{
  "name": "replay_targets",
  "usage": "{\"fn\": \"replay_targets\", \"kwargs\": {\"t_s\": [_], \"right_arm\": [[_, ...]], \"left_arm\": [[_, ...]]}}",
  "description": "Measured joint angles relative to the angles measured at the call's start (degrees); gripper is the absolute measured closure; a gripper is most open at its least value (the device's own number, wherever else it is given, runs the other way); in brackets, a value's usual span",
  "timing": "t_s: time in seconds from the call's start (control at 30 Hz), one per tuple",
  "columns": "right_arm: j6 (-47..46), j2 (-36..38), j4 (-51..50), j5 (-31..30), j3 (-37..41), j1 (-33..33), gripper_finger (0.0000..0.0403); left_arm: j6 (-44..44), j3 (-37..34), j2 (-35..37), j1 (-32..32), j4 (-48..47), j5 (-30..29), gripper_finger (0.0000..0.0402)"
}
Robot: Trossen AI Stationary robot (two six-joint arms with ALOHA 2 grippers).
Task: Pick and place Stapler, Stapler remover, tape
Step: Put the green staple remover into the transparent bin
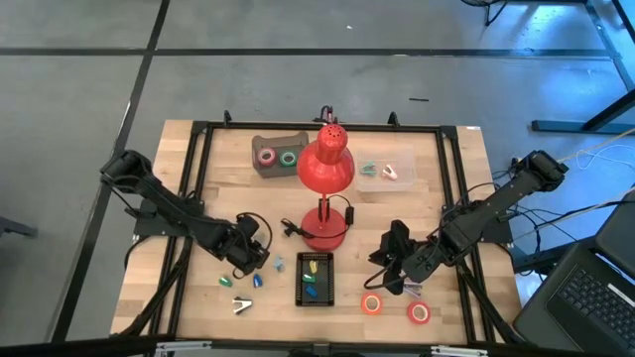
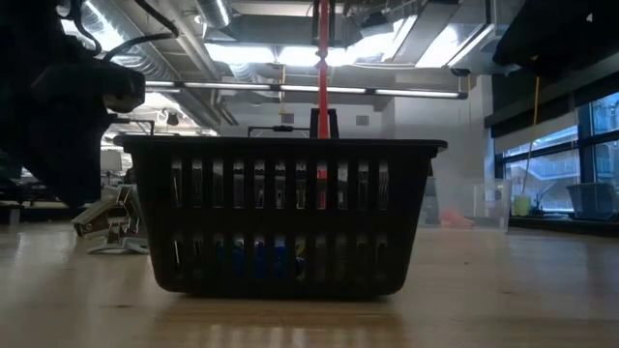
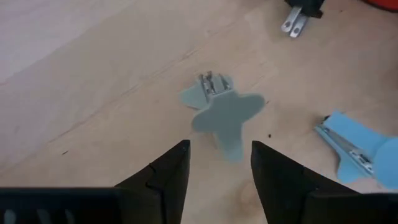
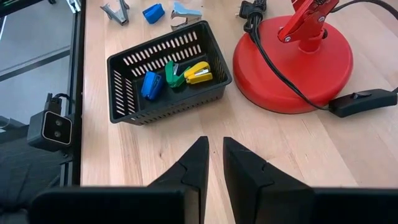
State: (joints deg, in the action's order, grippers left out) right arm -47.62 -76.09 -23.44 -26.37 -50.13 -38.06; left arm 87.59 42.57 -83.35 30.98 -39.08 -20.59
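Note:
In the left wrist view my left gripper (image 3: 219,163) is open just above the table. Its fingertips stand on either side of the near end of a grey-blue staple remover (image 3: 221,112) lying flat on the wood, without touching it. From above, that gripper (image 1: 255,251) is left of the black basket (image 1: 316,280), which holds yellow, green and blue staplers (image 4: 177,73). My right gripper (image 1: 392,256) hovers shut right of the lamp base, holding nothing. Two red-orange tape rolls (image 1: 372,304) (image 1: 418,313) lie flat near the table's near edge.
A red lamp (image 1: 325,169) stands mid-table, its cord and plug (image 3: 298,15) trailing toward my left gripper. More things lie loose: a blue (image 3: 354,149) stapler, a green (image 1: 226,281) stapler, a silver (image 1: 241,305) staple remover. A grey tray (image 1: 278,154) holds pink and green tape; a clear box (image 1: 385,174) sits at the far right.

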Motion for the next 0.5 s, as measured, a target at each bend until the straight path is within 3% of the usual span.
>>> {"fn": "replay_targets", "kwargs": {"t_s": [0.5], "right_arm": [[-0.1,0.0,0.0,0.0,0.0,0.0,0.0353]], "left_arm": [[-2.6,0.0,-4.9,-2.9,3.1,-0.3,0.0217]]}}
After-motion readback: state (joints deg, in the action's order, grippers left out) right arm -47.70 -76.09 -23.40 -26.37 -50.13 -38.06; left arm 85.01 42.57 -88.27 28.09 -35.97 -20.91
